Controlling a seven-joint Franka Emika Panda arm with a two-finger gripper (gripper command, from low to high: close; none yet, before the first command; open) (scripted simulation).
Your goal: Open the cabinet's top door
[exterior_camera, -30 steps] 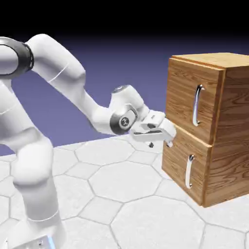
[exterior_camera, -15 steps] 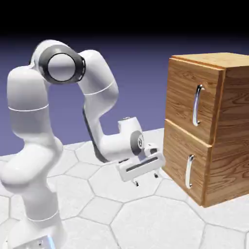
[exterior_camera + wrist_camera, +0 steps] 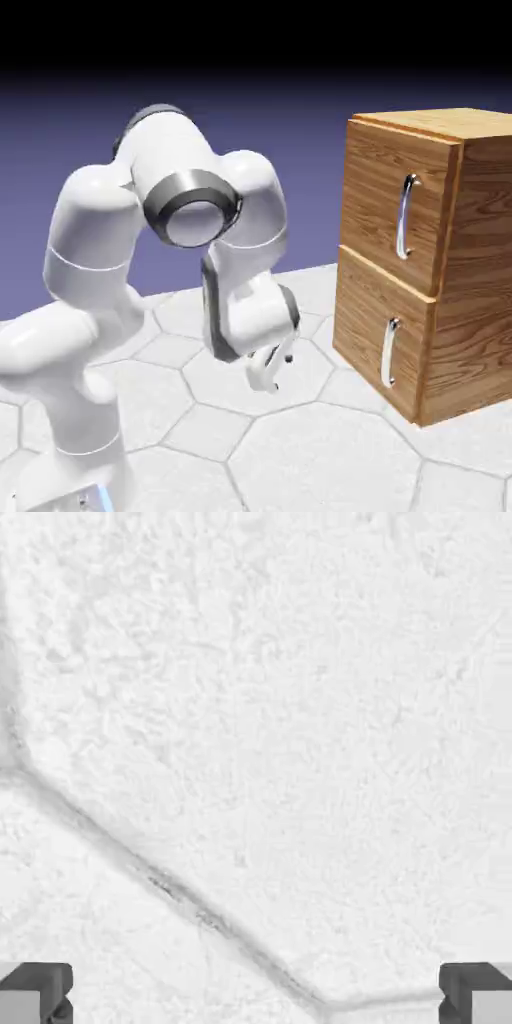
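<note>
1. Exterior view: the cabinet stands on the pale tiled table at the exterior view's right, near the table's visible far edge, with its front turned towards the arm
2. Exterior view: the top door is closed, above the lower door; its handle is a curved bar with its long axis upright, around the middle of the door's width
3. Exterior view: the pincer hangs low over the table, well apart from the cabinet; from it the top handle lies up and to the exterior view's right, so I judge the next move must lift and reach across, with the jaws turned to close around an upright bar
4. Exterior view: open room lies between pincer and doors; the lower handle juts out below the target and could be knocked on a low approach
5. Hand view: the pincer is spread wide, its two fingers far apart at the bottom corners with nothing between them but tabletop and seams; neither door nor handle shows here
</note>
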